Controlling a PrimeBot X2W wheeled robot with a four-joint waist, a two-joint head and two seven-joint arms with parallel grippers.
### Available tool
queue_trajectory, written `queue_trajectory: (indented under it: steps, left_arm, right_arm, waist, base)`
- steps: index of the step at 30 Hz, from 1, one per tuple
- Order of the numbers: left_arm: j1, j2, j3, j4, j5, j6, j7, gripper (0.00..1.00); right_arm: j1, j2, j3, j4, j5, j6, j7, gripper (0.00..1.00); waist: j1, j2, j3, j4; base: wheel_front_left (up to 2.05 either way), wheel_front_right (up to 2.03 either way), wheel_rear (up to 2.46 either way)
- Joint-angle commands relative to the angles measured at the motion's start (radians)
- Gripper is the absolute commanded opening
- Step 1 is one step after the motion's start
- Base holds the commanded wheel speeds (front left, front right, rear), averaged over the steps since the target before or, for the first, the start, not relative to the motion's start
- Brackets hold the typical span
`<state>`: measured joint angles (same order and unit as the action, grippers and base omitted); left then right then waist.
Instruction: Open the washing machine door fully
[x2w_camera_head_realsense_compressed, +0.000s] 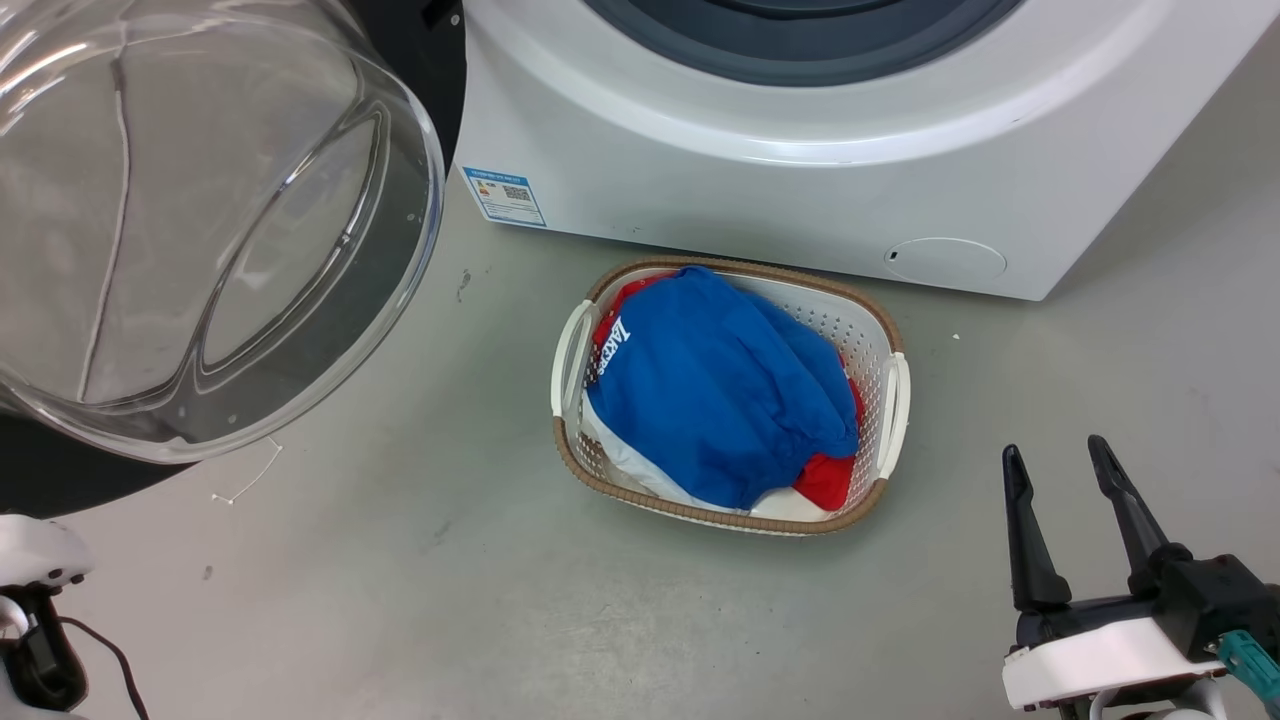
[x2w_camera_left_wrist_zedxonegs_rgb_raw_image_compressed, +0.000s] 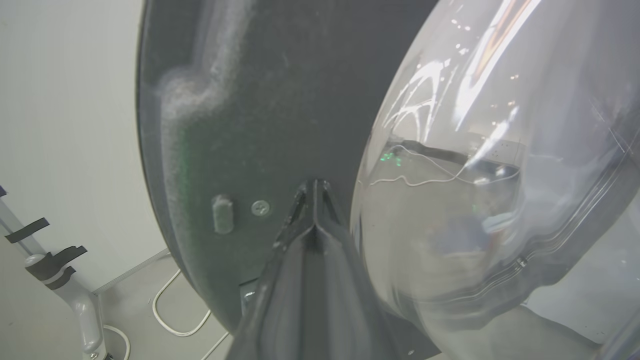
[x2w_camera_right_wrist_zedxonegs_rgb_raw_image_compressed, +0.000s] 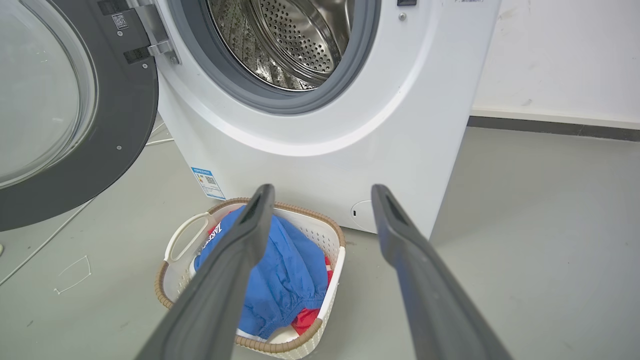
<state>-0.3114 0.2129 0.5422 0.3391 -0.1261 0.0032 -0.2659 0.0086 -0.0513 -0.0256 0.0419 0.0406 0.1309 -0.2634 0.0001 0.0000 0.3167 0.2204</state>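
Widely swung washing machine door (x2w_camera_right_wrist_zedxonegs_rgb_raw_image_compressed: 125, 100), left gripper (x2w_camera_left_wrist_zedxonegs_rgb_raw_image_compressed: 315, 187) jaws together at it, right gripper (x2w_camera_head_realsense_compressed: 1075, 460) jaws spread, drum (x2w_camera_right_wrist_zedxonegs_rgb_raw_image_compressed: 295, 35) from right wrist

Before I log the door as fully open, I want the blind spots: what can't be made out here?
1. Left wrist view: whether the left gripper, jaws shut, touches the door; dark tips against a dark panel.
2. Head view: the door's outer edge, cut off by the picture's left side.
3. Head view: the wording on the blue label, too small.
4. Head view: what lies under the blue garment in the basket.
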Motion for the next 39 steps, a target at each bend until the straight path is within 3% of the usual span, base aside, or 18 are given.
queue_trajectory:
  steps: [1, 10, 21, 29, 39]
  left_arm:
    - [-0.016, 0.004, 0.011, 0.009, 0.004, -0.004, 0.003, 0.0]
    - [-0.005, -0.009, 0.04, 0.021, 0.041, -0.045, 0.002, 0.0]
    - [0.124, -0.06, 0.018, -0.052, 0.094, -0.09, 0.002, 0.0]
    - [0.229, -0.108, -0.077, -0.144, 0.134, -0.108, 0.002, 0.0]
    - [0.303, -0.151, -0.284, -0.234, 0.144, -0.119, 0.002, 0.0]
  right_arm:
    - [-0.002, 0.002, 0.001, -0.001, -0.005, 0.0, -0.002, 1.0]
    - [0.014, 0.002, 0.006, 0.01, 0.012, 0.0, -0.002, 1.0]
    - [0.06, 0.002, 0.023, 0.031, 0.06, 0.0, -0.002, 1.0]
    - [0.113, 0.002, 0.017, 0.018, 0.075, 0.0, -0.002, 1.0]
    - [0.146, 0.002, 0.006, -0.015, 0.075, 0.0, -0.002, 1.0]
  waist:
    - [-0.0001, 0.0, -0.001, -0.002]
    - [-0.0001, 0.0, -0.044, -0.015]
    - [-0.0001, 0.0, -0.192, -0.04]
    - [-0.0001, 0.0, -0.293, -0.06]
    - [-0.0001, 0.0, -0.333, -0.085]
  base:
    - [0.0, 0.0, 0.0]
    - [0.0, 0.0, 0.0]
    - [0.0, 0.0, 0.0]
    - [0.0, 0.0, 0.0]
    - [0.0, 0.0, 0.0]
